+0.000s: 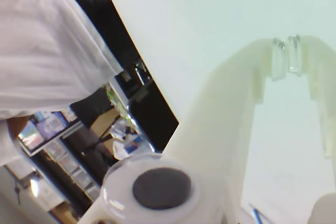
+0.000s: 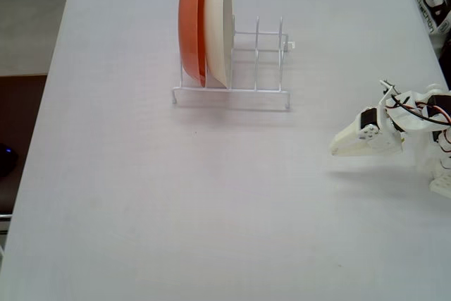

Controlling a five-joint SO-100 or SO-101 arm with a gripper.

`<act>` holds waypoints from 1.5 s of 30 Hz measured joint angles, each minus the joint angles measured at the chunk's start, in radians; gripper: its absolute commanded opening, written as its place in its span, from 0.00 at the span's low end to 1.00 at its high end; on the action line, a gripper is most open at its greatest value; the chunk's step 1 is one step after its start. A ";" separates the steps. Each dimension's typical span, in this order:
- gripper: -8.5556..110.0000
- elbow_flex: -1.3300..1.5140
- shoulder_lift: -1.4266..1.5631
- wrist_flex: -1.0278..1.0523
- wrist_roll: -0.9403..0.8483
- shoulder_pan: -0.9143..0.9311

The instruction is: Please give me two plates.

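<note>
The two plates are in view only in the fixed frame. In the fixed view my white gripper (image 2: 335, 149) hovers low over the table at the right side, pointing left, well to the right of and nearer than the wire rack (image 2: 268, 90). The wrist view shows my gripper (image 1: 286, 59) shut, its clear pads almost touching, with nothing between them and only bare white table beneath.
The white wire rack holds an orange dish (image 2: 190, 26) and a cream-white dish (image 2: 220, 26) upright in its left slots; the right slots hold nothing. In the wrist view a white garment (image 1: 47, 40) hangs past the table's dark edge (image 1: 152, 108).
</note>
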 measured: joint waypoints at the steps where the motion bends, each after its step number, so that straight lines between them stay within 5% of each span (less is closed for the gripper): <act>1: 0.07 0.000 0.000 0.000 0.000 0.000; 45: 0.07 0.000 0.000 0.006 -0.014 0.009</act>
